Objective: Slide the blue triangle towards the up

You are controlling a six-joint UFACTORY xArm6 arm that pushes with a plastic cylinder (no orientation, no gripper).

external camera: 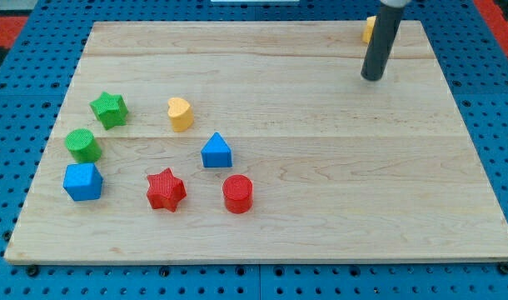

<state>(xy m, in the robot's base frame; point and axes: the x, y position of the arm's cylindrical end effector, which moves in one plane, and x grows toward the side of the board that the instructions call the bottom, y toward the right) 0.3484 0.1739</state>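
My tip [372, 77], no pincer on it, sits well apart from the blue triangle [216, 152], a light, rigid block I'd push squarely from its lower face across the counter [321, 208].

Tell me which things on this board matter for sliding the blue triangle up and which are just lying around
In the job:
blue triangle
my tip, far off toward the view's upper right

Lying about:
yellow heart
green star
green cylinder
blue cube
red star
red cylinder
yellow block, half hidden behind the rod
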